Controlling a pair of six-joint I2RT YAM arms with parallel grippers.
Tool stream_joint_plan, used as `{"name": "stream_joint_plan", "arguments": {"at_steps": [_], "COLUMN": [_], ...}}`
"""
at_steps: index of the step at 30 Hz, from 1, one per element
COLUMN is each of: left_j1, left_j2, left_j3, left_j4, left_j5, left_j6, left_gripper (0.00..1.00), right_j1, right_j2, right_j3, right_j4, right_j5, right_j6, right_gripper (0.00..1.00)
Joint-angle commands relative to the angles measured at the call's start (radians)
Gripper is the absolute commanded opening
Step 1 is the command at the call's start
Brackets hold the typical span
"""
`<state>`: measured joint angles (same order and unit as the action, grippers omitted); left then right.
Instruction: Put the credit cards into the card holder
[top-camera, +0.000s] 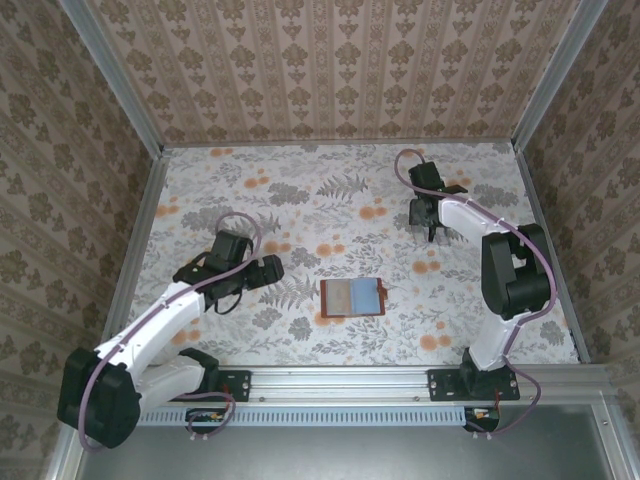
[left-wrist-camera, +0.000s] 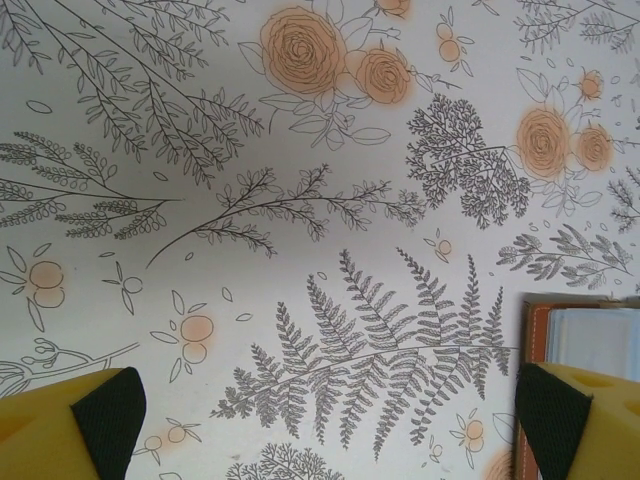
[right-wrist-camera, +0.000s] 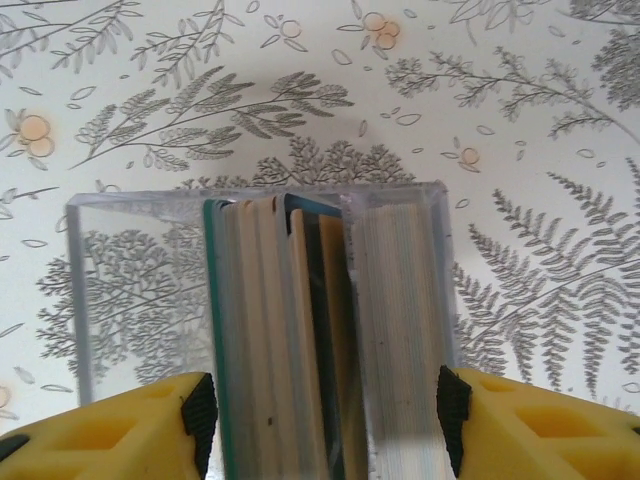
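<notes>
**A:** How far along is the job?

**B:** Partway, by my reading. The card holder (top-camera: 352, 297) lies open and flat in the middle of the flowered table (top-camera: 330, 190), between the two arms. A pale blue card (left-wrist-camera: 600, 345) shows in its pocket, so at least one seems to be in. More are left to move. A tight row of cards (right-wrist-camera: 280, 330) stands on edge in a clear tray (right-wrist-camera: 90, 300) at the far right of the table.

**A:** And the pincers?

**B:** The left pincer (top-camera: 270, 270) is spread wide with nothing in it. It sits low over the table just left of the card holder. The right pincer (right-wrist-camera: 320, 415) is about half open and points down over the tray, with one finger on each side of the card row. I cannot tell whether its pads press on the row or only flank it.

**A:** Can you count things for me?

**B:** There are two arms, two pincers, one card holder and one tray. In the holder I can make out one card face, and any others under it are hidden. The tray's cards show green, tan, dark and white edges. They are packed too close to count, but there are clearly many.
</notes>
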<state>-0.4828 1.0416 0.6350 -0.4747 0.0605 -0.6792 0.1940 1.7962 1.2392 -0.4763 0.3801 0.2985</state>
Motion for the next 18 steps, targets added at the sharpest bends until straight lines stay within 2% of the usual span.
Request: {"name": "stream_joint_plan", "arguments": {"at_steps": [1,7,11,18], "left_j1": [0.006,0.006,0.006,0.006], "left_j2": [-0.023,-0.018,-0.007,-0.001], "left_j3": [0.0,-0.005,-0.008,-0.022], "left_j4": [0.003,0.04,0.056,0.082], "left_j5": [0.015,0.045,0.048,0.079], "left_j6": [0.02,0.027,0.025,0.006], "left_gripper": [0.99,0.99,0.99,0.99], "right_j1": [-0.006,0.002,0.015,0.023], "right_j2": [0.015,-0.017,-0.021,-0.021], "right_j3": [0.022,0.025,0.029,0.048], "right_j4": [-0.04,-0.035,-0.041,-0.056], "right_j5": [0.112,0.151,0.227,0.257], "right_j6": [-0.02,-0.037,-0.047,-0.033], "right_gripper": [0.62,0.58,0.56,0.43]}}
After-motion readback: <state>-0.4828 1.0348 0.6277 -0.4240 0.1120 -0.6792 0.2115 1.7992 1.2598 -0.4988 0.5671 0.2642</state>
